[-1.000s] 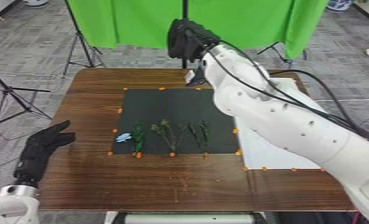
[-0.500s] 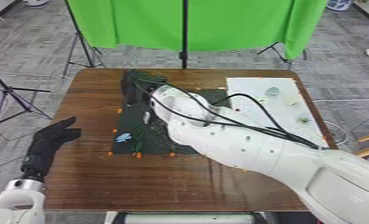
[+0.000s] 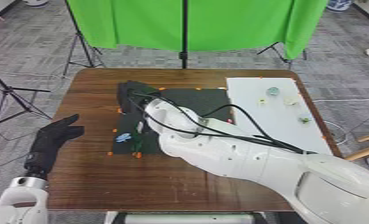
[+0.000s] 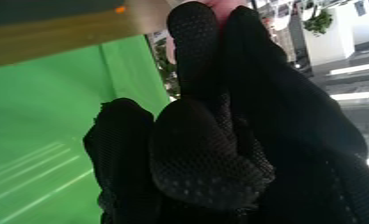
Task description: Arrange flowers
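Note:
In the head view, my right hand (image 3: 136, 95) is over the far left part of the black mat (image 3: 173, 96). A blue flower (image 3: 123, 137) and a green stem (image 3: 138, 139) lie nearer, on the mat's left side. My forearm hides the stems farther right. In the right wrist view, my right hand (image 4: 207, 150) has its fingers drawn together, with a small pink thing (image 4: 225, 7) in the background behind the tips; what it is exactly I cannot tell. My left hand (image 3: 52, 142) is over the table's left edge in the head view, fingers relaxed and holding nothing.
A white sheet (image 3: 274, 117) with several small pale and green pieces lies on the right of the brown table (image 3: 100, 175). Orange markers edge the mat and sheet. Behind the table are a green curtain (image 3: 243, 25) and a black stand (image 3: 184, 45).
My right arm has swung in from beyond the table's far edge to the mat's far left, uncovering the sheet and covering several stems. My left hand has shifted slightly.

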Controlling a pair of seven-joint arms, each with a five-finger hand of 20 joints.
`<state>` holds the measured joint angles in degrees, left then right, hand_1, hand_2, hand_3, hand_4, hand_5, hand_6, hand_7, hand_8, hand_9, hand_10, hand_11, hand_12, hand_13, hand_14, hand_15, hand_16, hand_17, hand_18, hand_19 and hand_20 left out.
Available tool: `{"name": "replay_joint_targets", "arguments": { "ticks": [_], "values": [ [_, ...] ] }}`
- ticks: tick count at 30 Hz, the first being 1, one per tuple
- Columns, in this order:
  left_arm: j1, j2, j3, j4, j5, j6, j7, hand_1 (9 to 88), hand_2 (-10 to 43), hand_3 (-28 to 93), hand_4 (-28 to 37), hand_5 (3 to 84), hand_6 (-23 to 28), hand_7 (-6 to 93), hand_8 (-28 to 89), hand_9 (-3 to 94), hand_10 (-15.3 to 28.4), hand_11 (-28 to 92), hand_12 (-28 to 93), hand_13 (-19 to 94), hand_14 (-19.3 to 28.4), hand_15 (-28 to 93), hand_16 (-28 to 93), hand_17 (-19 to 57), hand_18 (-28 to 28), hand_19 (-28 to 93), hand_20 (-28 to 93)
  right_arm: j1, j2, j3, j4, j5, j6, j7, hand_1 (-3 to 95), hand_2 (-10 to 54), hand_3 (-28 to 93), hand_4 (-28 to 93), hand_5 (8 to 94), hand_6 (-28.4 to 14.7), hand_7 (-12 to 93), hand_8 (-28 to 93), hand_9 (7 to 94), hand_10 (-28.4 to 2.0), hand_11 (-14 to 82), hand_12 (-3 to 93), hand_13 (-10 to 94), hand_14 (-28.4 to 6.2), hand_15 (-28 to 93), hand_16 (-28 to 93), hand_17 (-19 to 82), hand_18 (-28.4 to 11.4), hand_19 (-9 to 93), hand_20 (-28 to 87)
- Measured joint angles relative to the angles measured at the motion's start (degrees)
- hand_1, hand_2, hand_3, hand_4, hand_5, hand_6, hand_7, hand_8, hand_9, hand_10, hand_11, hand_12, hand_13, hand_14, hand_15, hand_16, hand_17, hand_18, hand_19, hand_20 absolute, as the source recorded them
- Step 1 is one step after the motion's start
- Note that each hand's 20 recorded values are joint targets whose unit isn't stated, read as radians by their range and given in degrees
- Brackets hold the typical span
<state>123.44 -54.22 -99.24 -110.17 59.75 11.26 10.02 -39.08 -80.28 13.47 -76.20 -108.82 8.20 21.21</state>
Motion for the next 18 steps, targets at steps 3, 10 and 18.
{"name": "replay_joint_targets", "arguments": {
  "ticks": [3,10,18],
  "values": [
    [0.0,-0.05,0.13,0.0,0.01,-0.02,0.03,23.9,27.0,67,-28.3,44.4,8.5,8.5,-6,50.4,15.5,20,10,43,19.2,18,-4,12.3,11.9,11,15,-0.98,0.27,0.15,-0.7,-0.35,-0.69,0.7,62.7,-9.5,57,-17,76.7,0.2,25,7,92.0,-7.9,4.9,34.3,94,0.9,66,30,68,-13.2,93,61],
    [0.0,-0.2,0.25,-0.01,0.03,-0.07,0.04,23.7,26.9,67,-28.3,44.4,8.5,8.5,-6,50.4,15.6,20,10,42,19.2,18,-4,12.3,11.9,11,15,-1.91,-0.99,0.79,3.96,-1.77,-3.32,-0.18,60.7,-9.5,59,-17,74.6,1.0,24,5,89.3,-8.6,3.5,31.2,94,0.9,65,29,67,-13.2,93,60],
    [0.06,-0.29,0.3,-0.04,0.03,-0.12,0.04,23.7,26.5,67,-28.3,44.3,8.5,8.4,-6,50.3,15.6,20,10,42,19.2,18,-4,12.3,11.9,11,15,-1.88,-1.11,1.02,5.44,-3.14,-4.84,0.09,57.5,-9.5,59,-16,67.3,2.1,24,2,85.2,-8.8,5.0,29.7,94,0.5,62,32,67,-12.9,93,59]
  ]
}}
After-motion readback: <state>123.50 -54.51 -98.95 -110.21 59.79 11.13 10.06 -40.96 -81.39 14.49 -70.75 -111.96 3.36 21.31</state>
